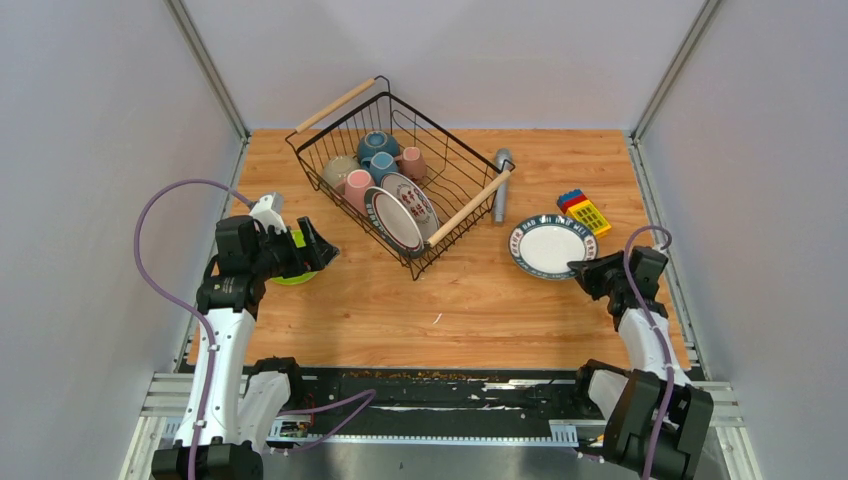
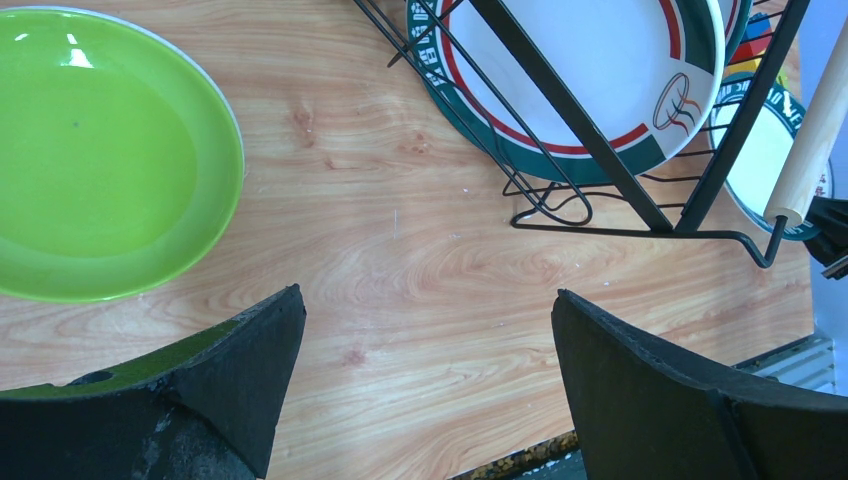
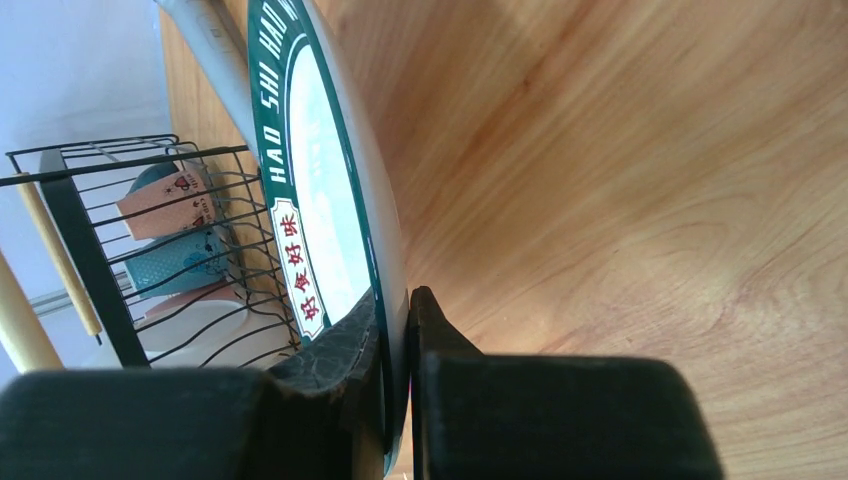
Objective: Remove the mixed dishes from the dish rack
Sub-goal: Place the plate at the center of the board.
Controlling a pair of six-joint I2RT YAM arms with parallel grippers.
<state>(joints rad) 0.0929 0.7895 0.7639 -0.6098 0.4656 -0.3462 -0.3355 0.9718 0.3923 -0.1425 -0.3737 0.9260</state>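
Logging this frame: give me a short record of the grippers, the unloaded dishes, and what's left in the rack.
left gripper: open, beside green plate on table
right gripper: shut on patterned plate's rim
out of rack: green plate, patterned plate
in rack: two plates, mugs, bowls

A light wooden table with visible grain filled the space between pale walls. A black wire dish rack with two wooden rod handles stood at an angle toward the back centre. A grey cylinder lay just beside the rack's right handle. Further right sat a yellow, red and blue toy block, with a teal-rimmed white plate close in front of it. A lime-green plate lay near the table's left edge, apart from the rack.
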